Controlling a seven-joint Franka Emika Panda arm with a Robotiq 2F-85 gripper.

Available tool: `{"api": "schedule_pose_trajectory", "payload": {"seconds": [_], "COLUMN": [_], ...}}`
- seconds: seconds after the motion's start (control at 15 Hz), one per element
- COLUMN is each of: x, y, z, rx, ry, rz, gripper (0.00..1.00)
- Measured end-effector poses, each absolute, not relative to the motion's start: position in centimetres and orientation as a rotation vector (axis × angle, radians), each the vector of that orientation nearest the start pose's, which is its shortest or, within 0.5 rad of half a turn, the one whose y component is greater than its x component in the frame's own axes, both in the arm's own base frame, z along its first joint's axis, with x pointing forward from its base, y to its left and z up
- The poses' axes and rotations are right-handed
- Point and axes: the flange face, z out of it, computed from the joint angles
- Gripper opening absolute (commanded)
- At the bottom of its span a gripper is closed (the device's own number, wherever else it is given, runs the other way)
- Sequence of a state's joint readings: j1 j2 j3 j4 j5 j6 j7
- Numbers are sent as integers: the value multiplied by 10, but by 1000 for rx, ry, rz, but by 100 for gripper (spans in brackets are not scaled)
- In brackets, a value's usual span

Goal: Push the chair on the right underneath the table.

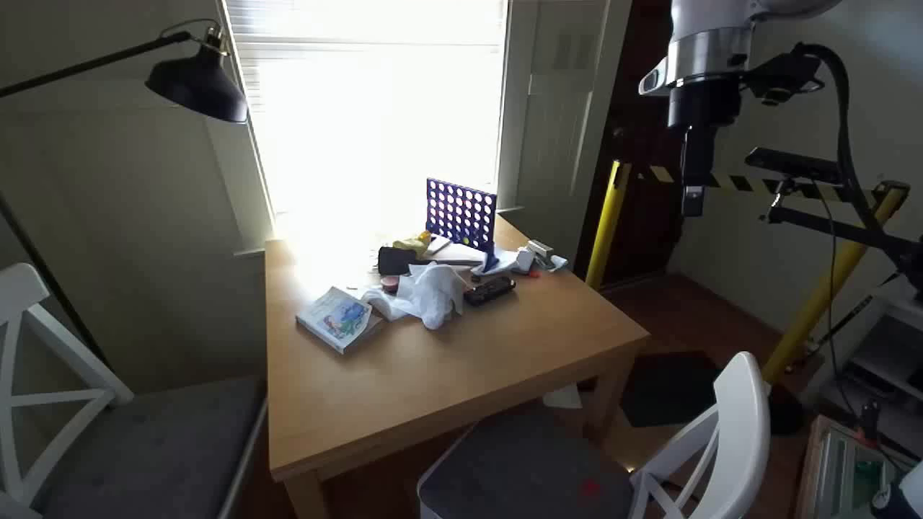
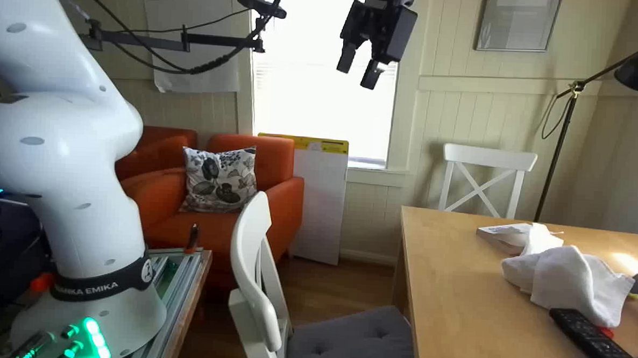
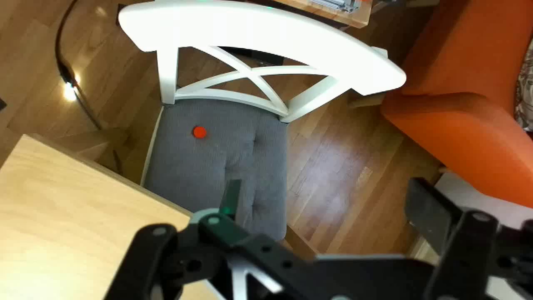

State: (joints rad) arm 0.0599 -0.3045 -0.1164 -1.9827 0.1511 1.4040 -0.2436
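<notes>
White chair (image 3: 233, 121) well below it, the black gripper (image 2: 357, 76) has two blocky fingers (image 2: 346, 57) spread wide, holding nothing. One curved rail (image 3: 250, 33) and one X brace (image 3: 252, 71) back the chair's grey tufted seat (image 3: 216, 158), bearing one red disc (image 3: 200, 132); the wood-grained table (image 3: 79, 208) overlaps a seat corner in the wrist view. A second, similar chair (image 2: 478, 191) stands apart.

Gripper (image 2: 359, 73): black, angular, two blunt fingers (image 2: 347, 58), round screw heads (image 3: 481, 216). Just above it, a silver collar (image 1: 708, 56) under a white wrist (image 1: 710, 16), thick black cable (image 1: 841, 94) looping out beside. Well apart from the gripper, white rounded arm (image 2: 65, 122) dotted with grey oval caps (image 2: 32, 140); lower down, a black band (image 2: 101, 286) lettered EMIKA, green lights (image 2: 97, 340) on the white foot (image 2: 132, 316).
</notes>
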Motion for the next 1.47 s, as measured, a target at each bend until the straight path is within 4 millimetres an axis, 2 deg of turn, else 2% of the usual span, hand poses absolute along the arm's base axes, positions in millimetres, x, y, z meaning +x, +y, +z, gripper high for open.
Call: {"api": "schedule_pose_trajectory", "payload": {"seconds": [0.47, 0.6, 1.07, 1.47], "x": [431, 430, 432, 437], "y": [-12, -9, 23, 30], "z": [574, 573, 561, 552], "rx": [-2881, -2884, -2817, -2672], "ry": [-291, -343, -843, -1265], "rz": [358, 364, 425, 458], "gripper": [100, 100, 100, 100]}}
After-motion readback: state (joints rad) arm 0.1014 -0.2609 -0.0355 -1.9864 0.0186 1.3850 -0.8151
